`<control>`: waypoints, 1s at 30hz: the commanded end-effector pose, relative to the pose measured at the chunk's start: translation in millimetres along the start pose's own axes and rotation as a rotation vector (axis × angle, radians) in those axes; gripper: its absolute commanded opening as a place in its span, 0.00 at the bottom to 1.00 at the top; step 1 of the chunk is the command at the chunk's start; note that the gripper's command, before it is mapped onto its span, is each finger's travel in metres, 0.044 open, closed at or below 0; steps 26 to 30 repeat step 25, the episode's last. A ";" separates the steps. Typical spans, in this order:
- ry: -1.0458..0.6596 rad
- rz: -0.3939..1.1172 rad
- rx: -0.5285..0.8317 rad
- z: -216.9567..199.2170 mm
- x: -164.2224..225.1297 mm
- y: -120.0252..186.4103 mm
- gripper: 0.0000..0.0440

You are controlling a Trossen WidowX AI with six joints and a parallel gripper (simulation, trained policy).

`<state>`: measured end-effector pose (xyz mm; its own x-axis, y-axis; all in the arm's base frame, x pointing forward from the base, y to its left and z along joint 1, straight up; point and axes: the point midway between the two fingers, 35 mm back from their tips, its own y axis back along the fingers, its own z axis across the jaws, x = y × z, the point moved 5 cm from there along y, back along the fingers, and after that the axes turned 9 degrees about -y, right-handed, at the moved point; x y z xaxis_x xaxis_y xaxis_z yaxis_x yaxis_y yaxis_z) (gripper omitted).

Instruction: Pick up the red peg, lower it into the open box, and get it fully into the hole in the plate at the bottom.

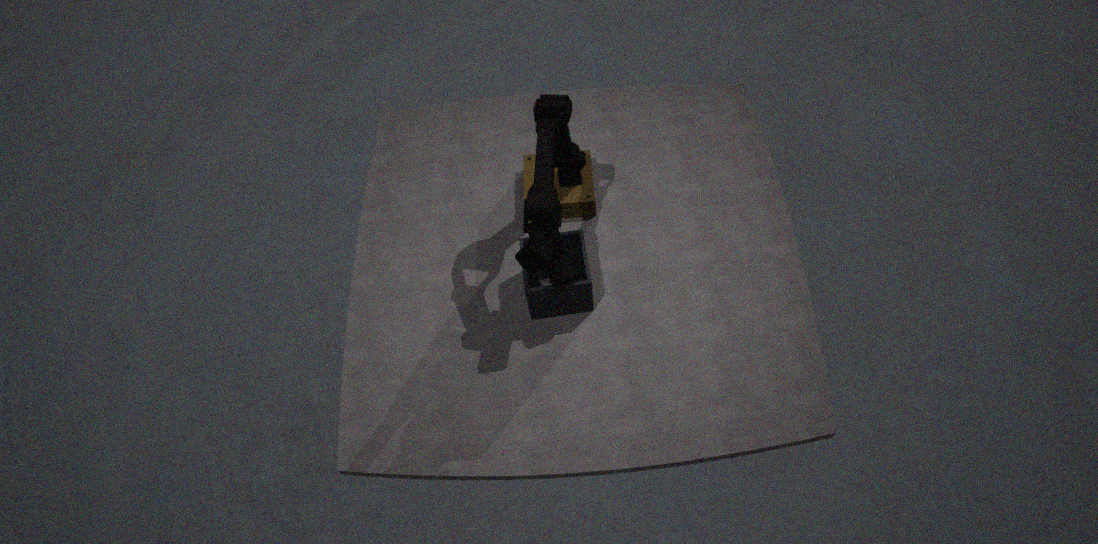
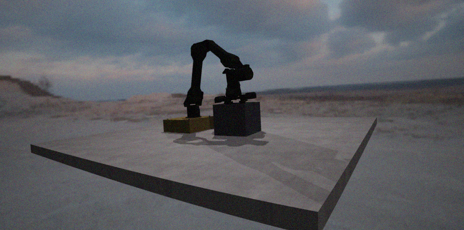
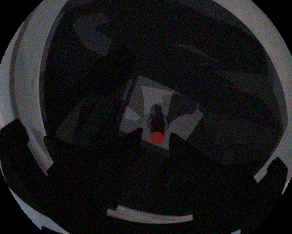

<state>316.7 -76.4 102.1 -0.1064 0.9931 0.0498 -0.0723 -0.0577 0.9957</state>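
The dark, open-topped box [image 1: 563,300] [image 2: 230,119] stands just in front of the arm's base. My gripper [image 3: 156,131] reaches down into it; the box walls hide the fingers in the exterior view. In the wrist view the fingers are parted, with a gap showing the pale plate on each side of the red peg [image 3: 157,137]. The peg stands roughly upright between them, its bright round top facing the camera. Its dark lower end meets the pale plate [image 3: 187,128] at a dark ring, seemingly the hole. How deep it sits cannot be told.
The arm's yellow base block [image 1: 580,208] [image 2: 176,125] stands close behind the box. The box walls surround the gripper on all sides. The pale square table top [image 1: 691,271] [image 2: 162,163] lies under both, and the arm's shadow falls across it.
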 end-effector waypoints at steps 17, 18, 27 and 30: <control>-0.030 0.163 -0.133 18.3 -18.0 49.9 0.49; -0.030 0.168 -0.142 19.1 -18.9 52.6 0.50; -0.028 0.200 -0.199 24.3 -26.1 70.8 0.53; -0.028 0.200 -0.199 24.3 -26.1 70.8 0.53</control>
